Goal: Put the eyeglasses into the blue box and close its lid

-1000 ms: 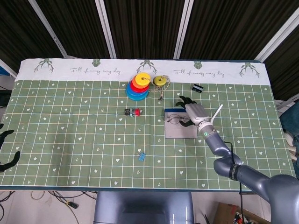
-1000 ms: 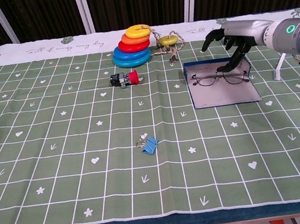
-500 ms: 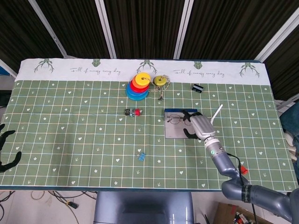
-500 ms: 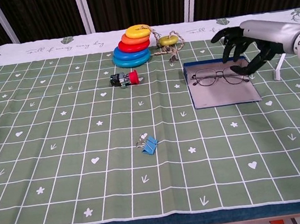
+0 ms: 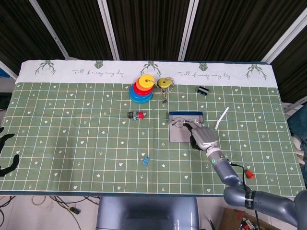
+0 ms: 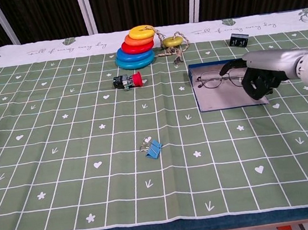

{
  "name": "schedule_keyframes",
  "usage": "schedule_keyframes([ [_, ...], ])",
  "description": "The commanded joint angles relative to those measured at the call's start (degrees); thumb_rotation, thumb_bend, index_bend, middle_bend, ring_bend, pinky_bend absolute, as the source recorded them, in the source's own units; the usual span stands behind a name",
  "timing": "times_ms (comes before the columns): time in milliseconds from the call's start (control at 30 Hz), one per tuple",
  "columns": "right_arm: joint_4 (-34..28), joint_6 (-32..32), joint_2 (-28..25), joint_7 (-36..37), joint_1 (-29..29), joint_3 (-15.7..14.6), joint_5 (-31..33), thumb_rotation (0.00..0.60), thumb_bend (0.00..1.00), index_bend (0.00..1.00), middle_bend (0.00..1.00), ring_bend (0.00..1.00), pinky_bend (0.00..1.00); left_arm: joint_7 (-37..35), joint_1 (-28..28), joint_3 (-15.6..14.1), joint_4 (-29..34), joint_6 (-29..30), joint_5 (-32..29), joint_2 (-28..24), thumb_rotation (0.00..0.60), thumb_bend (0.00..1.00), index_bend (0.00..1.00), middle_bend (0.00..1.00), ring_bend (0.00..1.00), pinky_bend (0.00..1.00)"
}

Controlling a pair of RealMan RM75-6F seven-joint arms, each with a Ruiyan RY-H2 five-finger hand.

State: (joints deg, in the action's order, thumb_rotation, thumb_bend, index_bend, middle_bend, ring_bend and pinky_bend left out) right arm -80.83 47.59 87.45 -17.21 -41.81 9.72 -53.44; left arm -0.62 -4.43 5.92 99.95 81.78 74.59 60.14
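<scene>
One small blue binder clip [image 6: 153, 148] was seen nearest on the green gridded counter [image 6: 63, 161]. Further back, the right hand [image 6: 258, 76] was held over the right end of the one flat blue box [image 6: 220, 98], fingers curled, nothing gripped. One pair of thin-framed eyeglasses [image 6: 214, 78] lay in that box, just beside the fingers. One red-capped push button [image 6: 127, 81] and one stack of coloured rings [image 6: 135, 46] were seen beyond. The left hand [image 5: 5, 153] was seen only at the counter's edge; its state could not be told.
</scene>
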Motion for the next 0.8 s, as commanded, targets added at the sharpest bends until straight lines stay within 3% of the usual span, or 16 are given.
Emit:
schedule_keyframes([
  [33, 0.4, -0.5, 0.8, -1.6, -0.8, 0.0, 2.6, 0.6, 0.83, 0.14, 0.69, 0.7, 0.6, 0.0, 0.0, 0.0, 0.0, 0.0, 0.0, 0.0, 0.6, 0.41, 0.19, 0.02, 0.0, 0.0],
  [800, 6.1, -1.4, 4.1, -4.9, -3.5, 0.6, 10.7, 0.6, 0.83, 0.14, 0.72, 0.73, 0.6, 0.0, -0.1, 0.1, -0.2, 0.0, 0.1, 0.0, 0.6, 0.41, 0.19, 0.02, 0.0, 0.0],
])
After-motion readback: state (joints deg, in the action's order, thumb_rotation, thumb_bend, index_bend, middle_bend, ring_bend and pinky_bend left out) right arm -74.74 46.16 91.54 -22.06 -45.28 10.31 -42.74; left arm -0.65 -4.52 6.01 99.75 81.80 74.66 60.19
